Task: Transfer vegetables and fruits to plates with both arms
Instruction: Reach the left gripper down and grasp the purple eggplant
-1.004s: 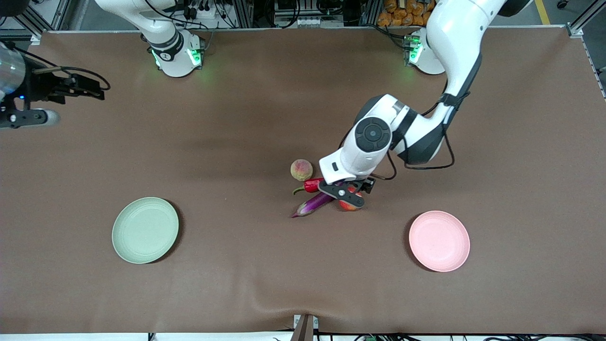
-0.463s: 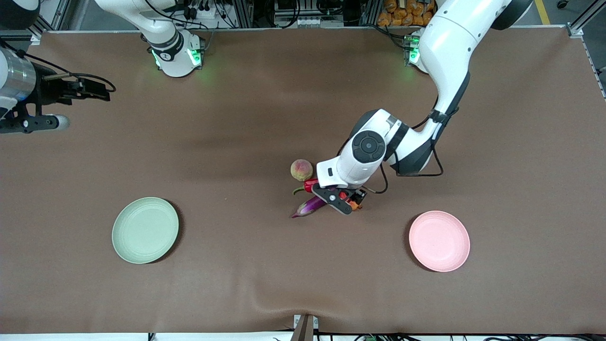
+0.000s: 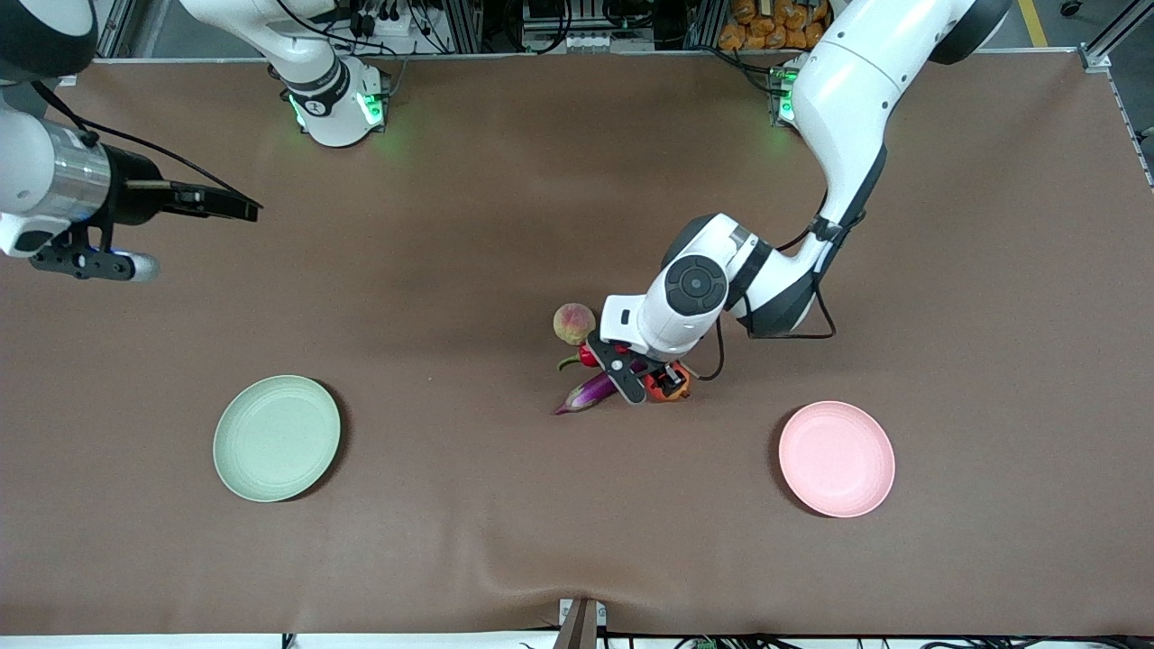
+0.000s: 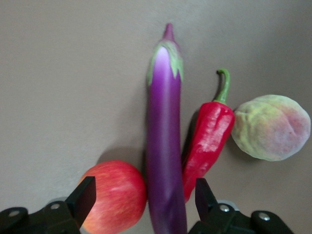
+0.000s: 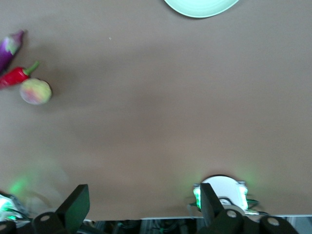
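The purple eggplant [image 3: 590,392], the red chili [image 3: 588,357], the peach [image 3: 574,323] and the round red fruit [image 3: 674,386] lie close together mid-table. My left gripper [image 3: 642,379] hangs low over them, open. In the left wrist view its fingers [image 4: 87,194] straddle the red fruit [image 4: 114,195] and the eggplant [image 4: 165,136], with the chili [image 4: 209,136] and the peach [image 4: 270,126] beside them. The left gripper [image 4: 146,195] holds nothing. My right gripper [image 3: 225,200] is open and empty, up over the right arm's end of the table. The green plate [image 3: 277,438] and the pink plate [image 3: 837,459] hold nothing.
The table is covered by a brown cloth [image 3: 505,505]. The arm bases with green lights [image 3: 335,106] stand along the table's edge farthest from the front camera. The right wrist view shows the green plate's rim [image 5: 200,6], the peach [image 5: 35,91] and brown cloth.
My left gripper has shifted from over the red fruit toward the eggplant and sunk lower. My right gripper has swung in from the table's end toward the middle.
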Controlling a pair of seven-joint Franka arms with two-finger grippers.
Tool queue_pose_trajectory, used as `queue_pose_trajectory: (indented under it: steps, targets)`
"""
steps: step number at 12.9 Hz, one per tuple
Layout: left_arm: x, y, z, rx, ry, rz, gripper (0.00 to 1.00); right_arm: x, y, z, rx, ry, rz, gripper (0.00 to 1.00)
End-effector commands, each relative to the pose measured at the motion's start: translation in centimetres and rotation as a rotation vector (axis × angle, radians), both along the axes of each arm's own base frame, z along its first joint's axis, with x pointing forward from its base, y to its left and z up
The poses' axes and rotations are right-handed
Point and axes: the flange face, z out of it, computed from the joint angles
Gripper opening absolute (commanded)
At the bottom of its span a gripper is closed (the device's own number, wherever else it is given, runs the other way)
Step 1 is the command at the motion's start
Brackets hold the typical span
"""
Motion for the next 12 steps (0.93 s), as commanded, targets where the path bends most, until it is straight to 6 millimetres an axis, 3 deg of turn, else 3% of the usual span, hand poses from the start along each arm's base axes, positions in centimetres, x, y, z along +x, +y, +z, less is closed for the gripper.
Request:
queue_pose_trajectory:
  steps: [1, 3, 5, 7, 9, 12]
  targets:
    - [-0.3, -0.7, -1.3, 0.015, -0.001, -0.040, 0.91, 1.9, 0.9, -1.5, 0.026, -0.003, -0.112, 1.00]
    - [-0.3, -0.8, -3.5, 0.026, 0.013, -0.054, 0.91, 3.7, 1.5, -3.3, 0.089, 0.012, -0.212, 1.00]
    - [-0.3, -1.0, -4.1, 0.028, 0.000, -0.067, 0.87, 4.7, 1.3, -4.9, 0.128, 0.053, -0.302, 1.00]
    - [-0.2, -0.6, -4.5, 0.050, -0.017, -0.098, 0.64, 5.9, 1.1, -6.5, 0.164, 0.055, -0.340, 1.00]
    - [-0.3, -0.8, -4.4, 0.049, -0.016, -0.086, 0.31, 7.0, 1.1, -8.5, 0.228, 0.086, -0.382, 1.00]
    - [-0.7, -1.3, -5.3, 0.044, -0.006, -0.084, 0.32, 8.6, 0.5, -11.0, 0.283, 0.111, -0.469, 1.00]
